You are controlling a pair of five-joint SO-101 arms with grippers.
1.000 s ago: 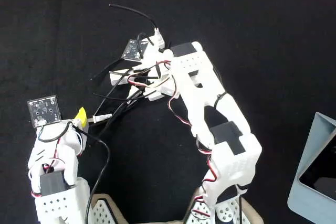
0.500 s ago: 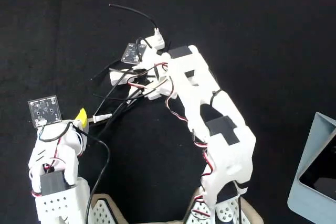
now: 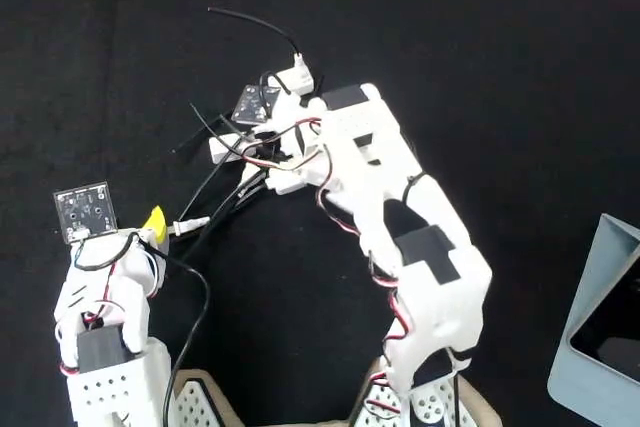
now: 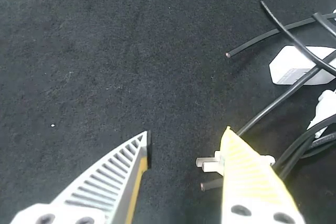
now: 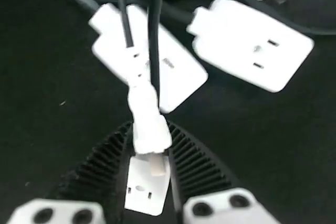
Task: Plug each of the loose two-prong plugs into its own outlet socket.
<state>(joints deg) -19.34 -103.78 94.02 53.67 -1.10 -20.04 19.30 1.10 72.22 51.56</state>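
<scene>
Since a second ago the right arm has swung slightly toward its neighbour, shifting a cable end. Fingers of the right gripper (image 5: 148, 129) are clamped on a white plug (image 5: 148, 121), held just over a loose outlet socket (image 5: 144, 192). Insertion seems in hand; next the prongs need lining up with the slots, then a straight push. The left gripper (image 4: 187, 132) waits, fingers apart, beside a second plug (image 4: 210, 164).
</scene>
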